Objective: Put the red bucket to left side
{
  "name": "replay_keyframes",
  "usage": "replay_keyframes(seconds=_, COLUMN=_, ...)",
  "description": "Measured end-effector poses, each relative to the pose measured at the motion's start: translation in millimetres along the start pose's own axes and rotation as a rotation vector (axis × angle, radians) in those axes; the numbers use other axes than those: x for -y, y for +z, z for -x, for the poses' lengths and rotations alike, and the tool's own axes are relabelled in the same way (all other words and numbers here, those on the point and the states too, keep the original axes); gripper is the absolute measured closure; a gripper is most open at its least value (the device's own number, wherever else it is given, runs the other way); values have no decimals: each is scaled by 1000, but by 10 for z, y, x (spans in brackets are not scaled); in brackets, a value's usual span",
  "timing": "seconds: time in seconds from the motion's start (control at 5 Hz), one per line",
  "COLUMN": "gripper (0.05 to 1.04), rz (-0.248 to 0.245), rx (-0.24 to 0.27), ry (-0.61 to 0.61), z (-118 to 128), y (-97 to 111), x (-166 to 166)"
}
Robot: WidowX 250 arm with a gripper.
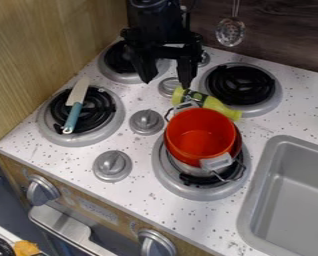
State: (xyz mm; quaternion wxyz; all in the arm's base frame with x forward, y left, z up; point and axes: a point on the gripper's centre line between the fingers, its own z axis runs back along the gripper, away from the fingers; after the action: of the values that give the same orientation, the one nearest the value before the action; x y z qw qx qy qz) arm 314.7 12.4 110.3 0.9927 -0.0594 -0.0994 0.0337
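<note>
The black gripper [167, 79] hangs near the top centre, over the stove's back part, its two fingers spread apart with nothing between them. Below it and to the right, the red bucket [200, 134] stands upright, its inside showing from above. It appears to rest in a silver pot [202, 170] on the front right burner. A grey-white tab is on the bucket's front rim. The gripper is behind and to the left of the bucket, apart from it.
A yellow-green bottle [218, 106] lies just behind the bucket. On the front left burner rests a knife [74, 109] with a blue handle. Knobs [146, 122] stand between the burners. The grey sink [292, 200] is at the right, a wooden wall [48, 55] at the left.
</note>
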Motion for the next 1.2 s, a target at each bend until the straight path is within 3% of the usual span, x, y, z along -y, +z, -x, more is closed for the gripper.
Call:
replay_keyframes(seconds=0.2, gripper=82, rz=-3, rx=-26, ry=16, z=33, y=-68, x=-14)
replay_keyframes(seconds=0.6, gripper=82, rz=-71, rx=-80, ry=211, z=283, y=-135, x=181)
replay_keyframes(seconds=0.8, gripper=82, rz=-129, rx=-21, ry=337, z=392, y=-53, x=217)
replay_keyframes(seconds=1.0, gripper=82, rz=-196, rx=-7, ry=525, z=433, y=-95, x=190)
replay_keyframes(seconds=1.2, gripper=82, rz=-225, rx=50, ry=687, z=495, y=-201, x=203)
